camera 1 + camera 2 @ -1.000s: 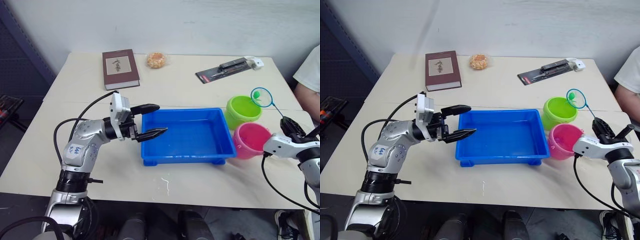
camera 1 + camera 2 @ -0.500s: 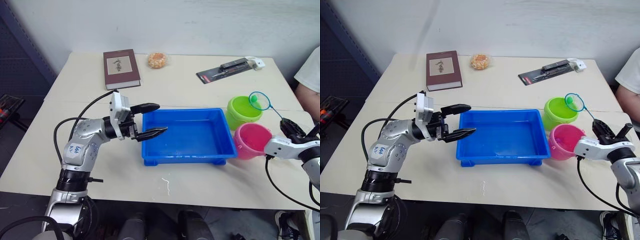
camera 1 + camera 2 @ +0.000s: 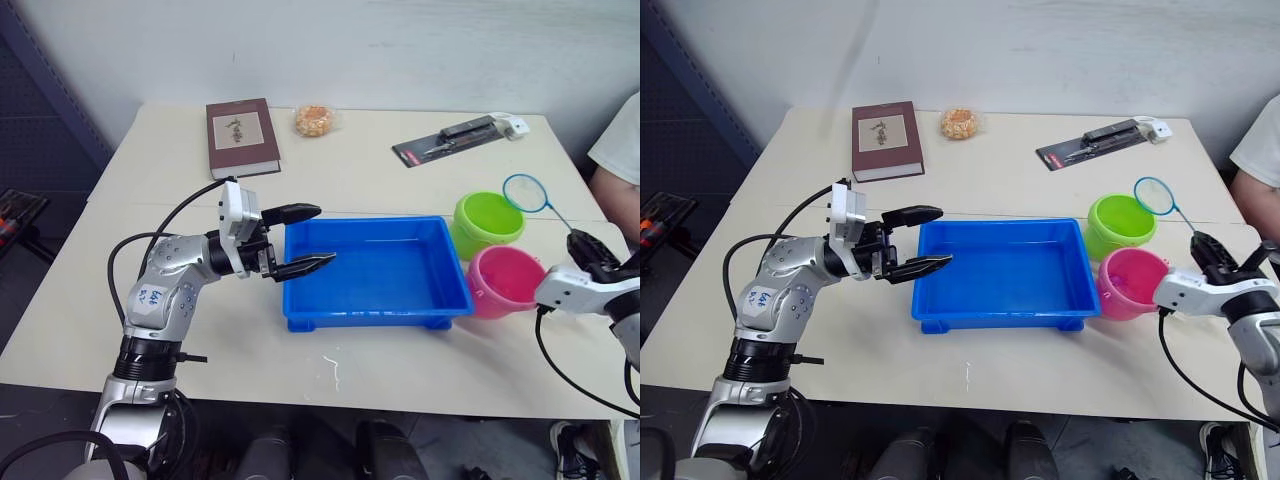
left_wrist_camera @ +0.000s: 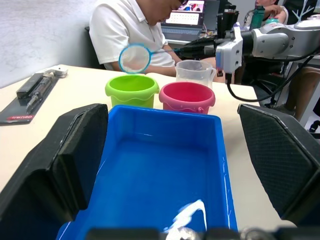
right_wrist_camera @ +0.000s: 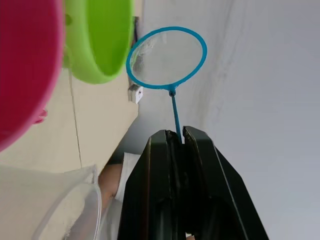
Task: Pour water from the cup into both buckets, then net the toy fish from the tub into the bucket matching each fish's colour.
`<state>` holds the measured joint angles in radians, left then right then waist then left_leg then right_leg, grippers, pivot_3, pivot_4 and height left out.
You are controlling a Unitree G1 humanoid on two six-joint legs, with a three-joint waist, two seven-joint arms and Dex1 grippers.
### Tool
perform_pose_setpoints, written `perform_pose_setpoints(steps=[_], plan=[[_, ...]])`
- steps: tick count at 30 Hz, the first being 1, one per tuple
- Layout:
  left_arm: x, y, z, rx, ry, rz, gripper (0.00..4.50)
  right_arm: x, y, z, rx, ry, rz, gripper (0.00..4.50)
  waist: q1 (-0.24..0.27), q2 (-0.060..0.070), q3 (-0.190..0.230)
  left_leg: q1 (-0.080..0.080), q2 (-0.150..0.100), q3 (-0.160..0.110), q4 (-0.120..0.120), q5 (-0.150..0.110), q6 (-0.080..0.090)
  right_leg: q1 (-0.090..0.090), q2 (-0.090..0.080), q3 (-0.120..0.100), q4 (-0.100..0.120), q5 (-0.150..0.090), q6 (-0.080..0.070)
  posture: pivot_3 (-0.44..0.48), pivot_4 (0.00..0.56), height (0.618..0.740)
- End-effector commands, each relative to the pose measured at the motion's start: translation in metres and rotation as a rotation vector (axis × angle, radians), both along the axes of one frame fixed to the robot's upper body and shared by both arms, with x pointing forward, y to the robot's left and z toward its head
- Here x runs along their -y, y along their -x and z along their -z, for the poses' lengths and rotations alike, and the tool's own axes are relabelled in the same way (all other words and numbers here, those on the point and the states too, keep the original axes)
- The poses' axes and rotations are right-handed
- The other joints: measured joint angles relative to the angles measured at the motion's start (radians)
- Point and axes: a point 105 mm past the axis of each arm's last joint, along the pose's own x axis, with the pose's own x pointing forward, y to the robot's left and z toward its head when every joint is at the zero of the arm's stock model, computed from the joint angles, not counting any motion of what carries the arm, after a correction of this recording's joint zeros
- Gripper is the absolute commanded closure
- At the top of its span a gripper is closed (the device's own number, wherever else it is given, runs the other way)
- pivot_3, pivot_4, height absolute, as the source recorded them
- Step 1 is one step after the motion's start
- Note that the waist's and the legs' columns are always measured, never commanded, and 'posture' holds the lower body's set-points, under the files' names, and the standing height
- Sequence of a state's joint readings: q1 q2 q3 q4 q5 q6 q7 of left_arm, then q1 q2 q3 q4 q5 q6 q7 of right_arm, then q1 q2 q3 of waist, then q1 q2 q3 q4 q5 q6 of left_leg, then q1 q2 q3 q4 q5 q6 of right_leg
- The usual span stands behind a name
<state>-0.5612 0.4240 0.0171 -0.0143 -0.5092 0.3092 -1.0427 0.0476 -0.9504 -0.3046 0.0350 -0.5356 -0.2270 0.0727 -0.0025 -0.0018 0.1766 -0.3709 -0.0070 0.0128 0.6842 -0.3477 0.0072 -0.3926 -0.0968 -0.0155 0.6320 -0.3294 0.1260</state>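
Right end effector (image 3: pixel 1202 243) at right edge of frame, clamped on net (image 3: pixel 1154 195) handle, hoop raised beside green bucket (image 3: pixel 1120 224), pink bucket (image 3: pixel 1128 281) below, left end effector (image 3: pixel 308 239) spread wide at tub (image 3: pixel 375 271) left rim, centre frame.

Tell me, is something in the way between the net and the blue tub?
Yes. The net, held up in the right end effector, hangs past the green bucket. That bucket and the pink bucket stand between it and the tub, so I think the net would have to go over them.
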Motion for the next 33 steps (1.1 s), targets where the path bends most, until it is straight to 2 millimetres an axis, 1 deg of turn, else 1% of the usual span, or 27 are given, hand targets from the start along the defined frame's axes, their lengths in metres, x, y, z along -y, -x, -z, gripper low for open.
perform_pose_setpoints(steps=[1, 2, 4, 7, 9, 11, 14, 15, 16, 18, 19, 22, 23, 25, 27, 29, 31, 33], plan=[[-0.014, 0.004, -0.006, 0.049, -0.018, 0.001, 0.06, -0.016, 0.003, -0.031, 0.035, -0.381, -0.168, 4.50, -0.003, 0.000, 0.000, 0.000, 0.000, 0.000, 0.000, 0.000, 0.000, 0.000, 0.000, 0.000, 0.000, 0.000, 0.000, 0.000, 0.150, 0.738], [-0.019, 0.005, -0.007, 0.058, -0.028, 0.003, 0.06, -0.019, 0.004, -0.036, 0.012, -0.483, -0.215, 4.50, -0.006, 0.000, 0.000, 0.000, 0.000, 0.000, 0.000, 0.000, 0.000, 0.000, 0.000, 0.000, 0.000, 0.000, 0.000, 0.000, 0.150, 0.738], [-0.032, 0.008, -0.010, 0.076, -0.038, 0.007, 0.06, -0.030, 0.008, -0.040, -0.101, -0.668, -0.315, 4.50, -0.008, 0.000, 0.000, 0.001, 0.001, 0.000, 0.000, 0.000, 0.000, 0.000, 0.001, 0.000, 0.000, 0.000, 0.000, 0.000, 0.150, 0.738], [-0.046, 0.011, -0.019, 0.106, -0.049, -0.004, 0.06, -0.052, 0.014, -0.049, -0.240, -0.794, -0.439, 4.50, -0.004, 0.000, 0.000, 0.001, 0.002, -0.001, 0.000, 0.000, 0.000, 0.001, 0.001, -0.001, 0.000, 0.000, 0.000, 0.000, 0.150, 0.738], [-0.054, 0.017, -0.024, 0.114, -0.084, 0.011, 0.06, -0.084, 0.022, -0.048, -0.445, -0.955, -0.559, 4.50, -0.002, 0.000, 0.000, 0.000, 0.002, -0.001, 0.000, 0.000, 0.000, 0.001, 0.000, -0.001, 0.000, 0.000, 0.000, 0.000, 0.150, 0.738], [-0.061, 0.024, -0.026, 0.105, -0.123, 0.039, 0.06, -0.106, 0.031, -0.044, -0.589, -0.997, -0.627, 4.50, 0.000, 0.000, 0.000, 0.000, 0.002, -0.002, 0.000, 0.000, 0.000, 0.001, -0.002, -0.001, 0.000, 0.000, 0.000, 0.000, 0.150, 0.738], [-0.072, 0.041, -0.023, 0.097, -0.207, 0.106, 0.06, -0.132, 0.041, -0.042, -0.693, -0.969, -0.720, 4.50, 0.001, 0.000, 0.000, -0.001, 0.002, -0.005, 0.000, 0.000, 0.000, 0.002, -0.004, -0.002, -0.003, 0.000, 0.000, 0.000, 0.150, 0.738], [-0.076, 0.048, -0.022, 0.082, -0.236, 0.123, 0.06, -0.142, 0.045, -0.038, -0.737, -0.957, -0.752, 4.50, 0.001, 0.000, 0.000, 0.000, 0.002, -0.005, 0.000, 0.000, 0.000, 0.002, -0.004, -0.002, -0.003, 0.000, 0.000, 0.000, 0.150, 0.738], [-0.082, 0.057, -0.017, 0.056, -0.290, 0.148, 0.06, -0.158, 0.053, -0.026, -0.821, -0.894, -0.805, 4.50, 0.000, 0.000, 0.000, -0.001, 0.002, -0.005, 0.000, -0.001, 0.000, 0.002, -0.005, -0.002, -0.003, 0.000, 0.000, 0.000, 0.150, 0.738], [-0.090, 0.072, -0.008, 0.009, -0.363, 0.184, 0.06, -0.175, 0.066, -0.007, -0.930, -0.813, -0.871, 4.50, -0.001, 0.000, 0.000, -0.001, 0.002, -0.005, -0.001, -0.001, 0.000, 0.002, -0.006, -0.001, -0.004, 0.000, 0.000, 0.000, 0.150, 0.738], [-0.094, 0.079, -0.002, -0.016, -0.394, 0.200, 0.06, -0.181, 0.071, 0.000, -0.980, -0.816, -0.904, 4.50, -0.001, 0.000, 0.000, -0.001, 0.002, -0.005, -0.001, -0.001, 0.000, 0.002, -0.006, -0.001, -0.004, 0.000, 0.000, 0.000, 0.150, 0.738], [-0.097, 0.097, 0.014, -0.089, -0.424, 0.225, 0.06, -0.195, 0.082, 0.013, -1.034, -0.853, -0.966, 4.50, 0.000, 0.000, 0.000, -0.001, 0.002, -0.005, -0.001, -0.001, 0.001, 0.002, -0.007, 0.000, -0.004, 0.000, 0.000, 0.000, 0.150, 0.738], [-0.097, 0.103, 0.017, -0.111, -0.424, 0.232, 0.06, -0.200, 0.089, 0.021, -1.081, -0.832, -0.979, 4.50, 0.003, 0.000, 0.000, -0.001, 0.001, -0.005, -0.001, -0.001, 0.001, 0.002, -0.008, 0.001, -0.004, 0.000, 0.000, 0.000, 0.150, 0.738], [-0.095, 0.111, 0.024, -0.129, -0.438, 0.239, 0.06, -0.203, 0.095, 0.038, -1.129, -0.782, -0.968, 4.50, 0.005, -0.001, 0.000, -0.001, 0.001, -0.006, -0.001, -0.001, 0.001, 0.002, -0.010, 0.003, -0.005, 0.000, 0.000, 0.000, 0.150, 0.738], [-0.093, 0.116, 0.034, -0.147, -0.453, 0.230, 0.06, -0.206, 0.091, 0.063, -1.150, -0.792, -0.928, 4.50, 0.003, -0.002, 0.000, -0.001, 0.001, -0.007, -0.001, -0.002, 0.001, 0.003, -0.010, 0.003, -0.005, 0.000, -0.001, 0.000, 0.150, 0.738], [-0.090, 0.118, 0.039, -0.160, -0.457, 0.222, 0.06, -0.209, 0.089, 0.086, -1.184, -0.793, -0.904, 4.50, 0.000, -0.002, -0.001, 0.000, 0.001, -0.007, -0.001, -0.002, 0.001, 0.003, -0.010, 0.003, -0.006, -0.001, -0.001, 0.000, 0.150, 0.738], [-0.089, 0.117, 0.041, -0.162, -0.460, 0.216, 0.06, -0.214, 0.086, 0.100, -1.212, -0.792, -0.893, 4.50, -0.001, -0.002, -0.001, 0.000, 0.000, -0.006, -0.001, -0.002, 0.001, 0.002, -0.010, 0.004, -0.006, -0.001, -0.002, 0.000, 0.150, 0.738], [-0.087, 0.113, 0.041, -0.160, -0.447, 0.195, 0.06, -0.219, 0.075, 0.115, -1.210, -0.792, -0.869, 4.50, -0.003, -0.002, -0.001, 0.000, 0.000, -0.005, -0.001, -0.001, 0.001, 0.001, -0.010, 0.004, -0.005, -0.001, -0.003, 0.000, 0.150, 0.738]])
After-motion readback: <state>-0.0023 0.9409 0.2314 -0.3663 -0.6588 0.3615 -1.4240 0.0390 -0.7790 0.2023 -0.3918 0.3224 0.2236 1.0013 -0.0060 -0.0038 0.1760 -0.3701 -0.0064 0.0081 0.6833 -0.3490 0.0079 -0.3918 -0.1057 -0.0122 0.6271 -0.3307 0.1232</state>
